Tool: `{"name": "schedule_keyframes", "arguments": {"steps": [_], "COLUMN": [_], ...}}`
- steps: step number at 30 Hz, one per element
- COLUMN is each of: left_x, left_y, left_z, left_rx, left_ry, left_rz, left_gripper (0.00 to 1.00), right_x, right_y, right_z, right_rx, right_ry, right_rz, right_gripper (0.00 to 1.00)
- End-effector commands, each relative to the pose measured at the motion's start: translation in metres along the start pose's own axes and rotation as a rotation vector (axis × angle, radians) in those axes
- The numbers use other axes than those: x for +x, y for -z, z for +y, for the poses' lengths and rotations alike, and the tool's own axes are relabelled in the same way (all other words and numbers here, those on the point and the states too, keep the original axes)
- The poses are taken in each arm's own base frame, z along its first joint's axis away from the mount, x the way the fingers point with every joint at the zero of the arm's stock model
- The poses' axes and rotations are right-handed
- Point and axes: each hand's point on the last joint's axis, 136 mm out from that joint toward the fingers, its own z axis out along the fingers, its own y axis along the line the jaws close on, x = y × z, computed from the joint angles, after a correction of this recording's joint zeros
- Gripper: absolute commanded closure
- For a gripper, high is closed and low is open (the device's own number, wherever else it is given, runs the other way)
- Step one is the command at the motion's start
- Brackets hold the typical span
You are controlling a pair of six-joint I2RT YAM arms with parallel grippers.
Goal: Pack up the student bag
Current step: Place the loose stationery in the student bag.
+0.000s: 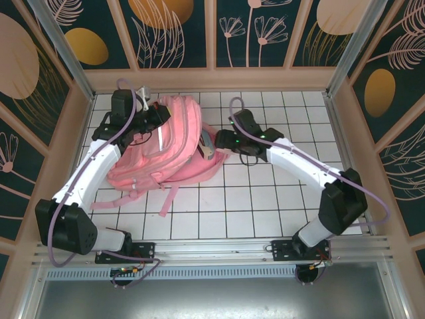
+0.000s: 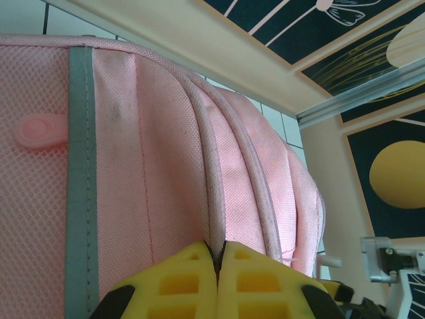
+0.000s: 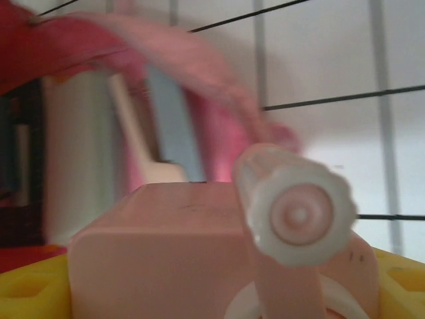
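Student bag (image 1: 166, 143) lies upper left on tabletop (image 1: 265, 199), long axis upper-right to lower-left. L hand (image 2: 217, 256) pinched shut on its top seam; R hand (image 1: 218, 141), just right of opening, grips pink box (image 3: 153, 252).

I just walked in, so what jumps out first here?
The big pink bag lies left of centre on the white tiled table. The left pincer is shut on its far end, and the right pincer holds a pink box with a round white cap by its right side.
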Motion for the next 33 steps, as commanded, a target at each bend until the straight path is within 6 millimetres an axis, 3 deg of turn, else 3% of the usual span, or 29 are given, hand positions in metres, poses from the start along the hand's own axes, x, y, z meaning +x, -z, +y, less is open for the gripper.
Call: {"name": "schedule_keyframes", "arguments": {"steps": [1, 5, 9, 14, 17, 23, 33], "left_x": [-0.035, -0.033, -0.031, -0.027, -0.026, -0.024, -0.020], "left_y": [0.029, 0.030, 0.031, 0.031, 0.031, 0.033, 0.028], "left_z": [-0.059, -0.056, -0.055, -0.054, -0.055, -0.052, -0.045], "left_rx": [0.202, 0.204, 0.206, 0.218, 0.221, 0.201, 0.183], "left_ry": [-0.085, -0.070, -0.064, -0.050, -0.049, -0.064, -0.068], "left_rz": [-0.156, -0.164, -0.162, -0.155, -0.150, -0.146, -0.133], "left_gripper": [1.00, 1.00, 1.00, 1.00, 1.00, 1.00, 1.00], "right_x": [0.007, 0.035, 0.066, 0.097, 0.102, 0.082, 0.056], "right_y": [-0.018, -0.042, -0.064, -0.093, -0.106, -0.088, -0.042], "right_z": [0.058, 0.096, 0.113, 0.115, 0.109, 0.107, 0.079], "right_rx": [-0.151, -0.205, -0.247, -0.207, -0.142, -0.109, -0.077], "right_ry": [0.020, 0.087, 0.111, 0.151, 0.165, 0.181, 0.168], "right_rz": [0.043, 0.126, 0.226, 0.300, 0.319, 0.239, 0.171], "right_gripper": [0.26, 0.26, 0.26, 0.26, 0.22, 0.01, 0.01]}}
